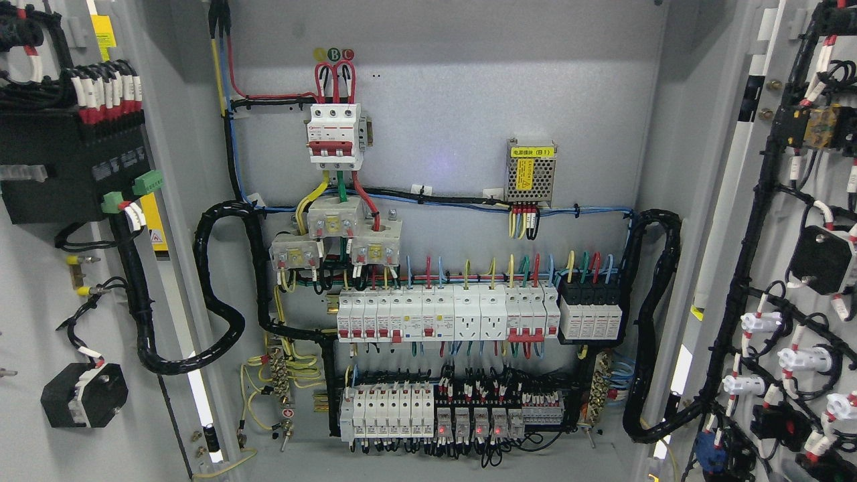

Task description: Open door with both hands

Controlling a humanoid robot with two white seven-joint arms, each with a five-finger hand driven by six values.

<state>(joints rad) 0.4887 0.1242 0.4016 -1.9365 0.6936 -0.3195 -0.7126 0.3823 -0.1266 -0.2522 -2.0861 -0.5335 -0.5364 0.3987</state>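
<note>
The grey metal electrical cabinet (442, 134) filled the head view, and both of its doors stood swung wide. The left grey door (40, 301) lay folded out at the left edge, inner face showing, with a black box module (67, 167) mounted high on it and a small black block (84, 395) lower down. The right grey door (797, 268) hung open at the right edge, its inner face strung with black wire looms and white-backed switch bodies (763, 323).

Neither robot hand was in shot, so the state of the fingers could not be told.

On the back panel, a thick black corrugated cable loop (221, 294) curled from the left door into the cabinet, and a matching black loop (653, 321) ran up the right side. Across the middle sat a long row of white circuit breakers (442, 314), touching side by side, with a black block of modules (592, 311) just beside its right end. Below ran a lower rail of white breakers and relays (435, 412), several showing red lights. Up top, a white three-pole main breaker with red levers (335, 134) took red wires from above. To its right, well apart, sat a small perforated metal power supply with a yellow label (530, 171).
</note>
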